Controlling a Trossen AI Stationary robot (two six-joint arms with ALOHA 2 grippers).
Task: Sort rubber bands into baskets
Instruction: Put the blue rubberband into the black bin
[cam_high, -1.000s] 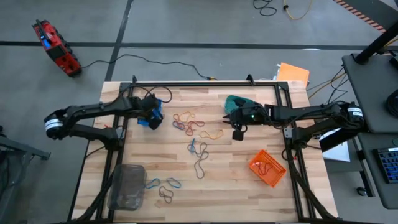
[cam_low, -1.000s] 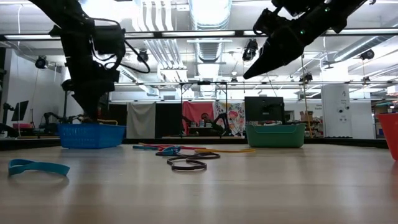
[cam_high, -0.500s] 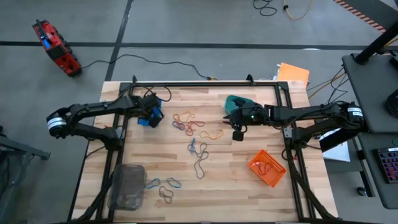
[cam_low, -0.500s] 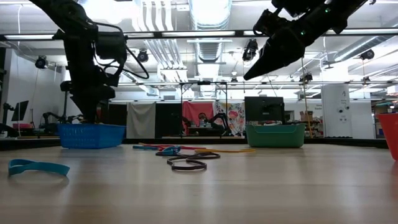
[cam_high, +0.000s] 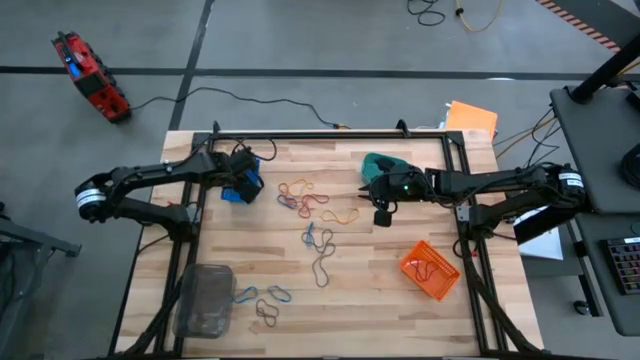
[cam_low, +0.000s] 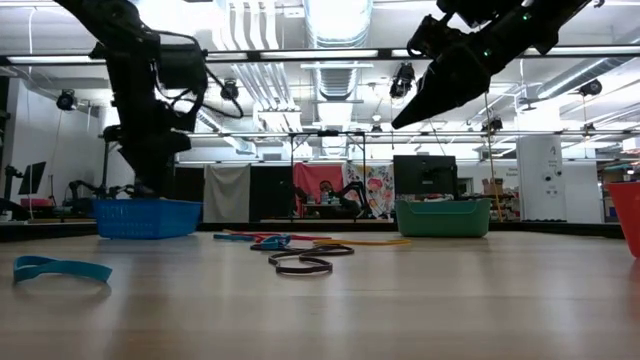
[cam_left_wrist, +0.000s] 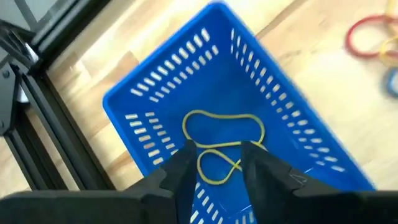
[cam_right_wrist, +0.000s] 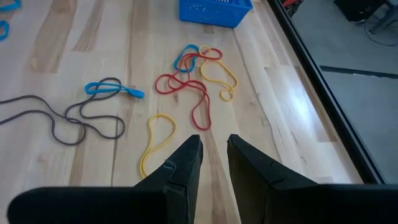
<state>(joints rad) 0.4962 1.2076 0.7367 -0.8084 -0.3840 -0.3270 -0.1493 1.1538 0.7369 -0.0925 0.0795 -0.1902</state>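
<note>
My left gripper stands open above the blue basket at the table's far left. A yellow rubber band lies on the basket's floor, showing between the fingers. My right gripper hangs in the air beside the teal basket, a narrow gap between its fingers and nothing in it. Loose rubber bands in red, yellow and blue lie on the wood at mid-table.
An orange basket with a band inside sits near right, a clear-grey basket near left. A long dark band and several small bands lie toward the near edge. A black frame borders the table.
</note>
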